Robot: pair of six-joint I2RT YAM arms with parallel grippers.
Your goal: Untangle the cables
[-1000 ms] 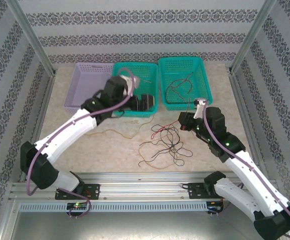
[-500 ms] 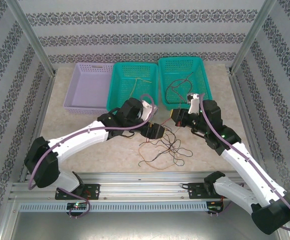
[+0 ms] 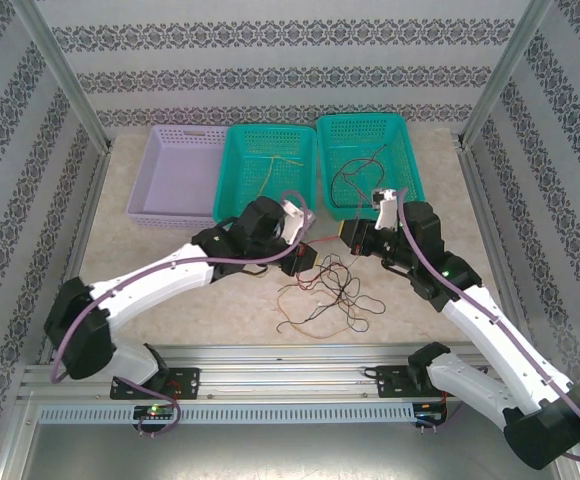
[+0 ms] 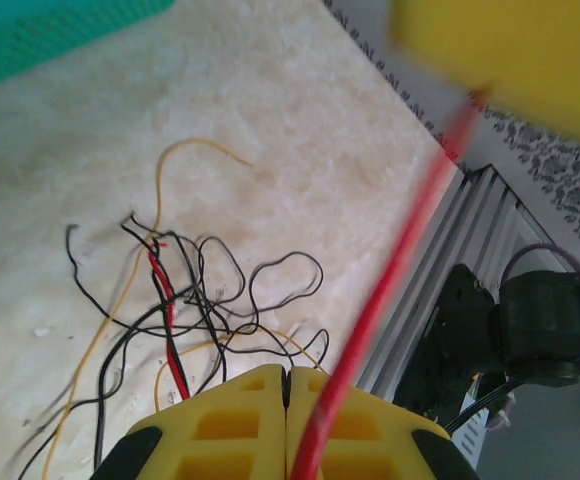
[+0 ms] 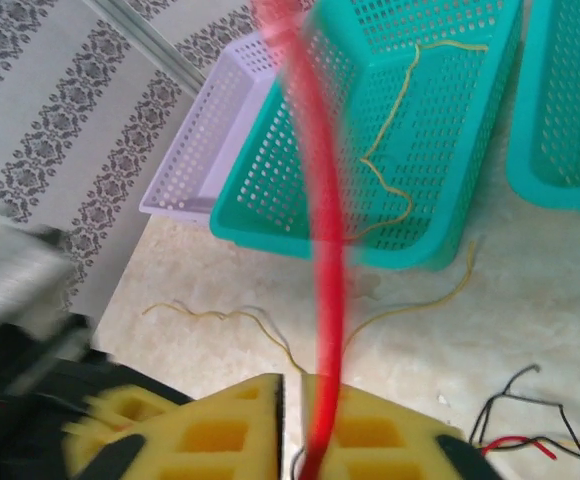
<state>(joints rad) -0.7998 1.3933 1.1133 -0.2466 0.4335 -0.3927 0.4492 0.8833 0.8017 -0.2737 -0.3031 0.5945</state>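
Note:
The tangled cables [image 3: 325,295], black, red and yellow, lie in a loose pile on the table between my arms, and that pile [image 4: 200,300] sits under my left gripper. My left gripper [image 3: 307,258] and right gripper [image 3: 353,237] hang close together just above its far edge. A red cable [image 4: 400,250] runs taut from the base of my left gripper's [image 4: 288,372] shut fingers up to the right gripper's yellow finger [image 4: 500,50]. The same red cable [image 5: 325,250] rises from my slightly open right gripper [image 5: 292,378].
Three baskets stand at the back: purple [image 3: 185,131], middle teal [image 3: 270,128] holding a yellow cable [image 5: 390,170], and right teal [image 3: 362,118] holding dark wires [image 3: 355,165]. Loose yellow cables [image 5: 220,315] lie on the table before the baskets. A metal rail [image 3: 290,352] borders the near edge.
My left arm swung from the middle basket down to the pile beside the right gripper. The right gripper moved slightly left toward it, and the red cable now stretches between them.

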